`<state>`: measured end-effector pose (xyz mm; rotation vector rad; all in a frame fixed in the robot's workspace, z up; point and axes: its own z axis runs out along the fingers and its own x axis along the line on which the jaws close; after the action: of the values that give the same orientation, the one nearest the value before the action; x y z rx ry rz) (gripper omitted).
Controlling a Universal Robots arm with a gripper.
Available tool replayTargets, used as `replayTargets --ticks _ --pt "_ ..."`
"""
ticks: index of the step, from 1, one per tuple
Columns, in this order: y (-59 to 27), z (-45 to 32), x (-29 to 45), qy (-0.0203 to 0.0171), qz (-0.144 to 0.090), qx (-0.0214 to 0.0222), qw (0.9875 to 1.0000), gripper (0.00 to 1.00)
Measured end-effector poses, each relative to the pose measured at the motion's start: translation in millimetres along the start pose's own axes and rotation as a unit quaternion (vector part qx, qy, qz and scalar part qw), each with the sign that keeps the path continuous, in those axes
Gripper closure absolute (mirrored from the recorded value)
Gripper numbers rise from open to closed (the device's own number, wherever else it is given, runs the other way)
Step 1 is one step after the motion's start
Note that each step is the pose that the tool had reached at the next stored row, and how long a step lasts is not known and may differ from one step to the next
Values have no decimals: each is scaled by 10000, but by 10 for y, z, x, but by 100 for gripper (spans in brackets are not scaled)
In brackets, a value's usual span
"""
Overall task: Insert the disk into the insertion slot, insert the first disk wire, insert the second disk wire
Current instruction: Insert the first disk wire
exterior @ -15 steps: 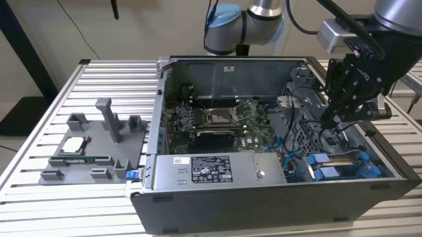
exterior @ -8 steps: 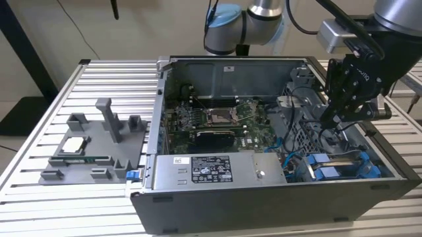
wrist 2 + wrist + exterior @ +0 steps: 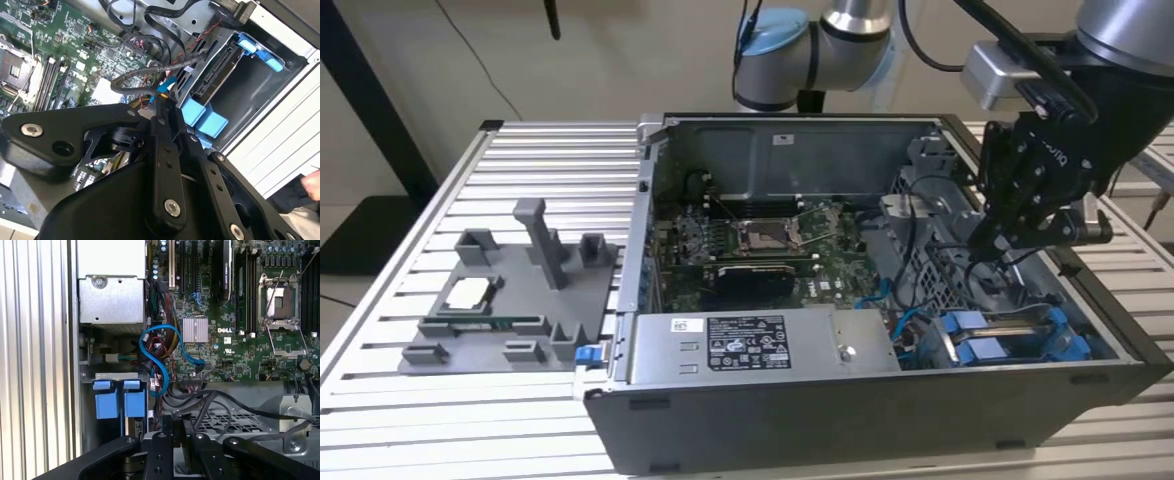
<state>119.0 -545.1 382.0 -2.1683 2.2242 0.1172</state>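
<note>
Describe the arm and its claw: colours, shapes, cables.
The arm is silver-grey tubing with a light blue joint cap and black cables looping beside it. The claw is matte black, built of hinged link bars with silver screw heads.

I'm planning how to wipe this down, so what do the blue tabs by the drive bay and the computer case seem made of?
The blue tabs look like moulded plastic, matt: even bright colour, rounded corners. The computer case looks like grey sheet metal, dull finish: thin folded walls, punched holes.
</note>
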Motion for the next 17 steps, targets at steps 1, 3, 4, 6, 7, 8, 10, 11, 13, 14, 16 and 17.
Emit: replayTargets --ticks 1,3,4,6,7,8,10,11,13,14,16,17 --pt "-3 2 4 6 0 0 10000 81" --pt "-12 8 14 16 0 0 10000 81" --pt "-17 12 21 20 1 0 10000 81" --pt "-29 19 33 28 1 0 10000 81" --pt "-34 25 39 32 1 0 10000 81" --pt "-39 30 44 36 1 0 10000 81" --pt "-49 43 55 44 1 1 10000 81" --pt "-54 49 61 48 1 0 10000 81" --pt "-66 62 72 55 2 1 10000 81" --pt "-72 68 78 58 2 1 10000 81" --pt "-83 81 89 65 2 1 10000 81" --pt "-90 87 94 68 2 1 10000 81"
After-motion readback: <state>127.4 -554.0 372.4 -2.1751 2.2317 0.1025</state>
